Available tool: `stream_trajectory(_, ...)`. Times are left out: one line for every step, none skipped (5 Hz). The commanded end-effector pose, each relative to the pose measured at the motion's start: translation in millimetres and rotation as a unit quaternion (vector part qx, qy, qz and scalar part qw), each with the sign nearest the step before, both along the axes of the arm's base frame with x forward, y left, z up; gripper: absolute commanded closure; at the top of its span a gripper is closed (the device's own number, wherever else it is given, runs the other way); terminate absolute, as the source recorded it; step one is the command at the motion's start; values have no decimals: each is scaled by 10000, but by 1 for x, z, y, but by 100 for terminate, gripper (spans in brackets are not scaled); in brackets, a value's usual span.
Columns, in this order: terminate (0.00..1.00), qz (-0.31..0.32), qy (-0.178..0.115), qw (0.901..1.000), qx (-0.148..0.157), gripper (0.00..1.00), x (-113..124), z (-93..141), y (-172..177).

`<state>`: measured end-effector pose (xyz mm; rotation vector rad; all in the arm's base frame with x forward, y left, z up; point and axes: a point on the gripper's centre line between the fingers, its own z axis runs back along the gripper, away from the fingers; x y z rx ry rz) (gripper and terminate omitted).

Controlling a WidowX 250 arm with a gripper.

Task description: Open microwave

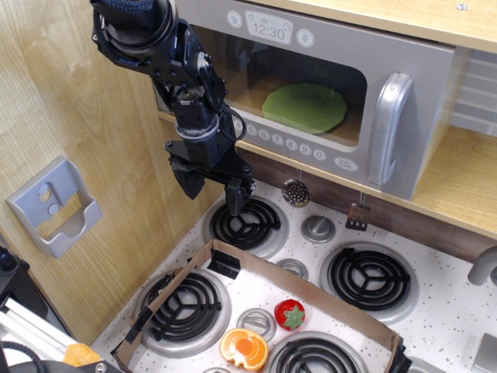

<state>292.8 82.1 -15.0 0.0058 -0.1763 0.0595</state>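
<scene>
Big grey toy microwave (326, 93) with the silver handle sits at 1 o'clock, door closed. Black gripper (235, 196) hangs over the 11 o'clock coil burner (245, 224), holding nothing; can't tell how open. Red strawberry (290, 314) at 6.

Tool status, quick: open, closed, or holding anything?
Tool: looks closed and empty, hanging over the back-left burner, well left of the microwave handle.
</scene>
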Motion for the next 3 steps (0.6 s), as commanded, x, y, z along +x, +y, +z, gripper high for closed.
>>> stream_trajectory(0, 0, 0, 10000, 0, 0, 0, 0, 0)
stream_trajectory(0, 78, -416, 9988, 240, 0, -17, 22, -21)
stream_trajectory(0, 210, -486, 9981, 304, 0, -38, 34, -40)
